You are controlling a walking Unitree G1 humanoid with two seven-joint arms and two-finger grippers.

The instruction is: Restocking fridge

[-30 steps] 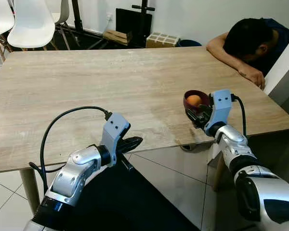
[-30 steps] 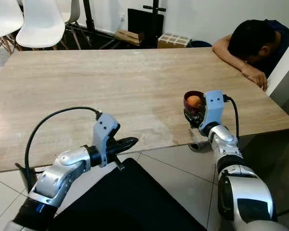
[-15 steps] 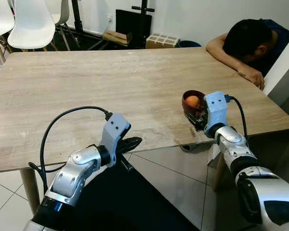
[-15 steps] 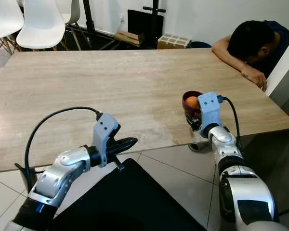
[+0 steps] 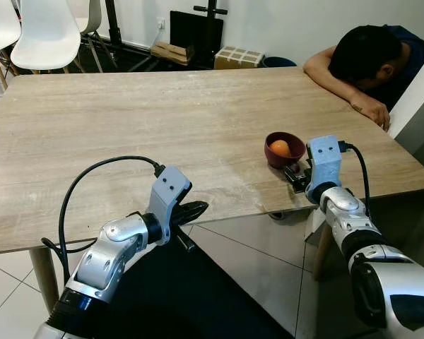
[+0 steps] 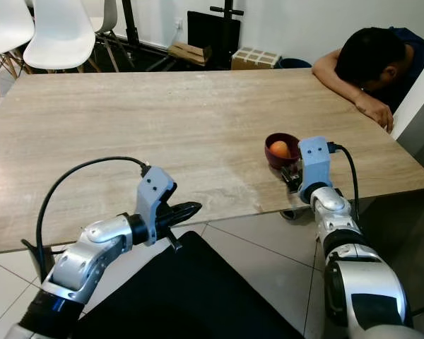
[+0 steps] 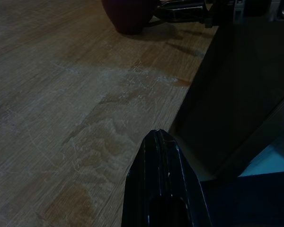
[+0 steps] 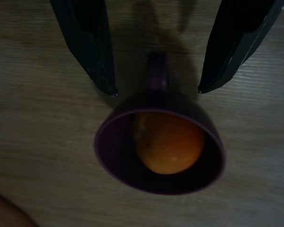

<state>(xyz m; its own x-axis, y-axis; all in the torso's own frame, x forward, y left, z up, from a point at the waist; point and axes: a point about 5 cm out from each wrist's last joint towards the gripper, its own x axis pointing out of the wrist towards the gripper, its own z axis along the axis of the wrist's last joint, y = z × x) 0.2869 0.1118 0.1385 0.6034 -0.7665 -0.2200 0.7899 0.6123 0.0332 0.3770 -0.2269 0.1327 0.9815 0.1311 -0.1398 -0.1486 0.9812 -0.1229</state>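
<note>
A dark red cup [image 5: 274, 159] with an orange [image 5: 281, 148] inside stands on the wooden table [image 5: 127, 127], near its front right edge. My right gripper [image 5: 297, 172] is open just behind the cup on the table-edge side. In the right wrist view its two fingers [image 8: 92, 52] flank the cup's small handle without closing on it, and the cup [image 8: 111, 146] and orange [image 8: 168, 146] lie just beyond the fingertips. My left gripper [image 5: 196, 208] is shut and empty, hovering at the table's front edge, its tip [image 7: 157, 139] over the wood.
A person [image 5: 367, 53] leans on the far right corner of the table, head and arm resting on it. White chairs [image 5: 46, 32] stand at the far left, boxes [image 5: 238, 58] and a black stand behind. Tiled floor lies below the table's edge.
The cup now sits slightly farther onto the table. My right gripper has drawn back from it toward the edge. The left arm has not moved.
</note>
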